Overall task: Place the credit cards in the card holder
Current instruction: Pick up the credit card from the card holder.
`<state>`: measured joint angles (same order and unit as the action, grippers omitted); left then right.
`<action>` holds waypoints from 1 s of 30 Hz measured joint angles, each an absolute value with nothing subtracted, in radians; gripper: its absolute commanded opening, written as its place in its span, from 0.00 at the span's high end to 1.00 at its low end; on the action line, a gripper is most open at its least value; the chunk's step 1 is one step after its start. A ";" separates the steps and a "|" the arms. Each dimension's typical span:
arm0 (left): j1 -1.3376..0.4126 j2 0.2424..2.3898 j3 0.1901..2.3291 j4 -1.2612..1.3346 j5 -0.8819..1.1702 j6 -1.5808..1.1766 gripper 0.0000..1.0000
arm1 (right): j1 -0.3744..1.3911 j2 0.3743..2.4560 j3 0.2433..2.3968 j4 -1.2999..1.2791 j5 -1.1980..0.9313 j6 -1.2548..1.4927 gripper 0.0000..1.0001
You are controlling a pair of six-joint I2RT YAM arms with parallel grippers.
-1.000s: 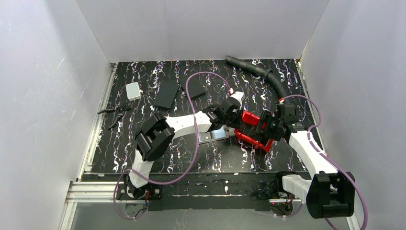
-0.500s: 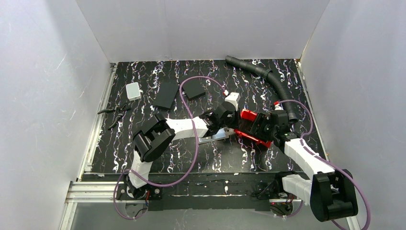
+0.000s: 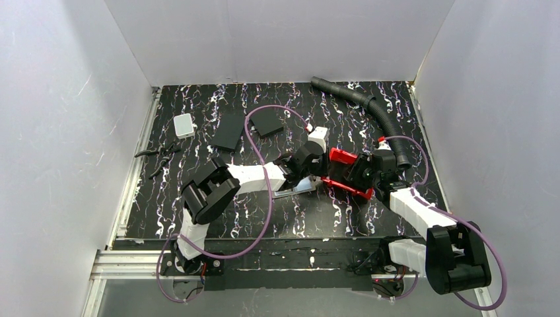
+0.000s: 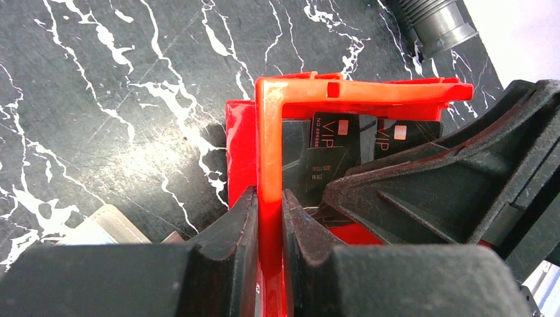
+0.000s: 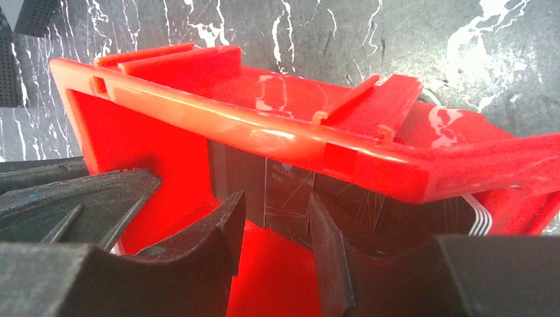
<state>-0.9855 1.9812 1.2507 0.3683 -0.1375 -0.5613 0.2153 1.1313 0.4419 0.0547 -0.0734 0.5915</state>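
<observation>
The left hand (image 4: 269, 198) is clamped narrow on one wall of the red tray (image 4: 370, 92), a finger on each side of the wall, and the tray sits tipped on the bench (image 3: 330, 218) near the middle; the cards (image 4: 343, 142) are inside the tray, dark and glossy, leaning against its far wall with "VIP" printed on at least two of them; the right hand (image 5: 276, 201) reaches into the tray from the other side, its fingers partly apart with a gap between them, and one upright dark card (image 5: 287, 178) shows in that gap just beyond the tips; I cannot tell whether the fingers touch it; the card holder (image 3: 295, 189) lies flat on the bench just beside the tray, under the left wrist, well apart from the cards; a black ribbed hose (image 3: 360, 102) curves along the far right, and a white box (image 3: 183, 125) and two black slabs (image 3: 230, 131) lie toward the far left.
</observation>
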 measured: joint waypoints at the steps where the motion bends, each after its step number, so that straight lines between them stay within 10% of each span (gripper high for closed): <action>1: -0.986 1.980 1.251 0.369 -0.142 -0.560 1.00 | 0.215 1.135 0.442 0.063 -0.073 0.591 0.53; 11: -0.990 1.967 1.224 0.403 -0.149 -0.550 1.00 | 0.216 1.136 0.441 0.083 -0.048 0.624 0.41; 30: -0.980 1.950 1.192 0.426 -0.164 -0.550 1.00 | 0.192 1.011 0.348 0.246 -0.194 0.678 0.68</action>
<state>-0.9802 1.9503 1.1915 0.4263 -0.1638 -0.5499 0.1925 1.0111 0.3485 0.2462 -0.1944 0.6781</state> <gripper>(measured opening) 0.124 0.317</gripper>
